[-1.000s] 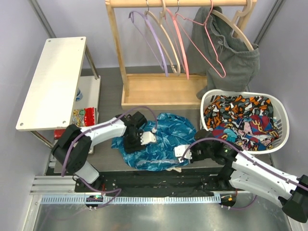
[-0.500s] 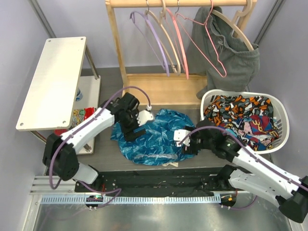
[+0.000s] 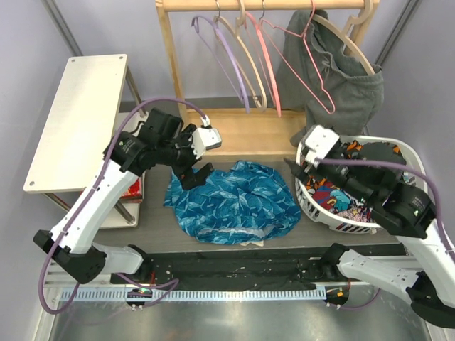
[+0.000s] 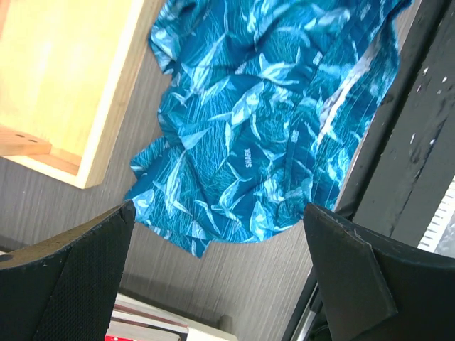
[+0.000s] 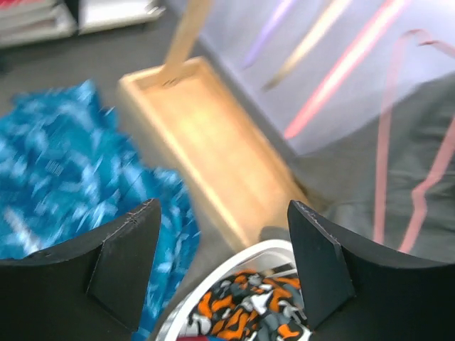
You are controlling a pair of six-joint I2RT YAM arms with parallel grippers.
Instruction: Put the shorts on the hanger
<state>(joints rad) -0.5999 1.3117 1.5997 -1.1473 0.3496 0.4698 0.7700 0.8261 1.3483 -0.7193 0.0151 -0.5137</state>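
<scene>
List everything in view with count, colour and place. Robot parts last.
shorts: one, blue with teal print, spread on the table
table: one, dark grey, under the shorts
rack: one, light wood, behind the shorts
wire hanger: one, pink, on the rack's rail
other hangers: four, purple, beige, salmon and wood, on the same rail
garment: one, grey, hanging at the rack's right end
basket: one, white, right of the shorts
clothes: a pile, orange-navy patterned, in the basket
shelf: one, white, left of the rack
left gripper: one, black, open above the shorts
right gripper: one, black, open above the basket's edge
</scene>
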